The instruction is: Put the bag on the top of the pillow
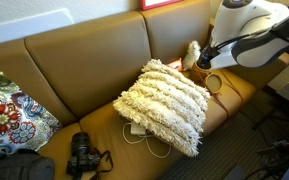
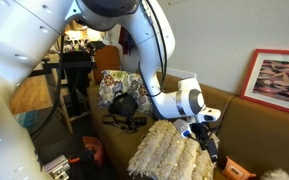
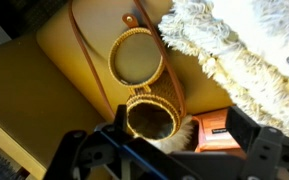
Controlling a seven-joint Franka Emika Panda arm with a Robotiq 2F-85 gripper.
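Observation:
The bag [image 3: 149,115] is a small tan bucket shape with a round dark opening; it lies on the brown sofa seat with its thin strap [image 3: 84,50] running off to the side. In the wrist view my gripper [image 3: 184,127] hangs open just over it, and the bag's mouth lies close to one finger [image 3: 122,122]. The cream shaggy pillow [image 3: 244,50] lies right beside the bag. In both exterior views the pillow [image 1: 164,100] [image 2: 169,155] leans in the middle of the sofa, with the gripper [image 1: 207,60] [image 2: 206,135] at its far side over the bag [image 1: 198,71].
An orange box [image 3: 209,130] and a tuft of white fur [image 3: 174,138] lie under the gripper next to the bag. A floral pillow [image 1: 9,115] and a black camera [image 1: 84,155] occupy the other end of the sofa. A white cable [image 1: 144,135] trails from under the pillow.

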